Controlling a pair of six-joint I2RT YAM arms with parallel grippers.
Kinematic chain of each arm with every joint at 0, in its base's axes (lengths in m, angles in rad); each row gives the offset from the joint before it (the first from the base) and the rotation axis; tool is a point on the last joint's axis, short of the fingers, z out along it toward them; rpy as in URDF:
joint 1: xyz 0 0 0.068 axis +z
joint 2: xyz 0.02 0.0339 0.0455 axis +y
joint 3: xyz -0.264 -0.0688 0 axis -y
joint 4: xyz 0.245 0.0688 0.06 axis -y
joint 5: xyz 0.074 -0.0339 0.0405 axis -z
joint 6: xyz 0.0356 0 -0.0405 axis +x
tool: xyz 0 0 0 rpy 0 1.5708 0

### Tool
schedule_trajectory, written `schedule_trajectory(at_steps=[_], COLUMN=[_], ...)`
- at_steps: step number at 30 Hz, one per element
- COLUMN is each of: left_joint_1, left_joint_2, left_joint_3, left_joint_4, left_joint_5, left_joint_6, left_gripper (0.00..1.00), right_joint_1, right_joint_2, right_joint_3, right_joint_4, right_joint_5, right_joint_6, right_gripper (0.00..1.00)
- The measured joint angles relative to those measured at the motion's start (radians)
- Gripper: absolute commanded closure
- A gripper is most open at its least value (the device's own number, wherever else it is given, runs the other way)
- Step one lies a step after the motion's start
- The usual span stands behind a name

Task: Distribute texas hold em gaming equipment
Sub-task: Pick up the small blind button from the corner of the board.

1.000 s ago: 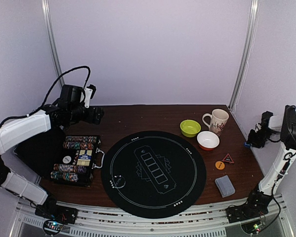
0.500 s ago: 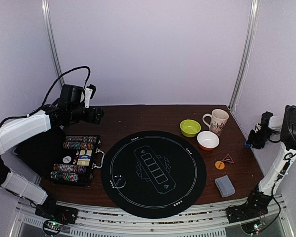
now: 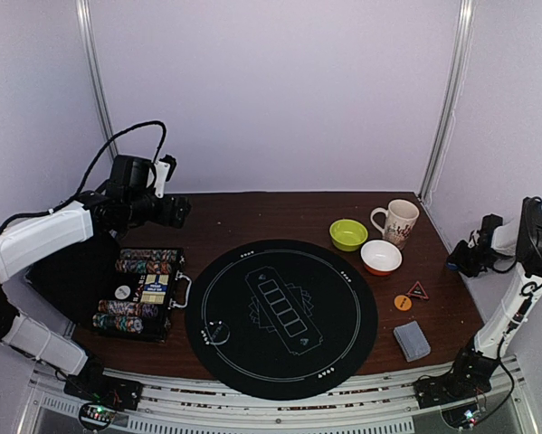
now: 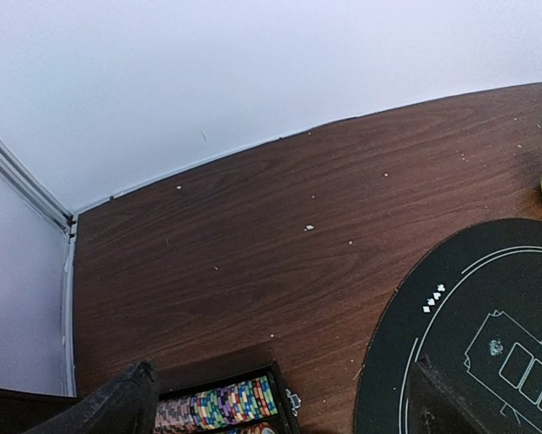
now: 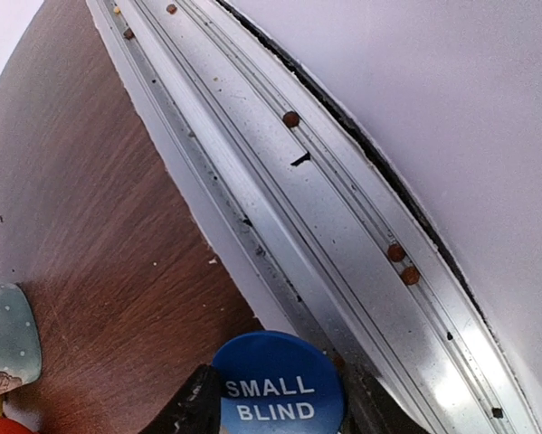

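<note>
A blue disc (image 5: pixel 278 384) marked SMALL BLIND sits between the fingers of my right gripper (image 5: pixel 280 409), which is part open. That gripper (image 3: pixel 462 259) hangs at the table's right edge, over the metal rail. An orange disc (image 3: pixel 403 302) and a small red triangle (image 3: pixel 418 290) lie on the wood right of the mat. The grey-blue card deck (image 3: pixel 412 340) lies nearer the front. My left gripper (image 3: pixel 175 210) hovers open over the back left, behind the open chip case (image 3: pixel 144 291). Nothing is between its fingers (image 4: pixel 126 405).
A round black mat (image 3: pixel 280 316) fills the table's middle. A green bowl (image 3: pixel 348 234), a white-orange bowl (image 3: pixel 381 257) and a patterned mug (image 3: pixel 397 221) stand at the back right. The aluminium rail (image 5: pixel 280 190) and the wall run close past my right gripper.
My right wrist has dipped and shifted slightly at the table's right edge, with the blue disc still between its fingers. The left arm has not moved.
</note>
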Motion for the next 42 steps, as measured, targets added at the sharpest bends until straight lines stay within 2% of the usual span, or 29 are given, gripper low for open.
schedule_trajectory(at_steps=[10,20,33,42], left_joint_1=[0.0,0.0,0.0,0.0], left_joint_2=[0.0,0.0,0.0,0.0], left_joint_3=[0.0,0.0,0.0,0.0], left_joint_4=[0.0,0.0,0.0,0.0], left_joint_5=[0.001,0.011,0.016,0.02], left_joint_6=[0.004,0.003,0.003,0.003], left_gripper=[0.02,0.02,0.02,0.02], right_joint_1=[-0.026,-0.049,-0.074,-0.092], right_joint_2=[0.0,0.0,-0.002,-0.003], right_joint_3=[-0.046,-0.072,-0.088,-0.109], right_joint_4=[0.085,0.135,0.159,0.199], right_joint_5=[-0.047,-0.094,-0.145,-0.178], right_joint_6=[0.011,0.003,-0.024,-0.024], right_gripper=[0.54,0.64,0.65,0.75])
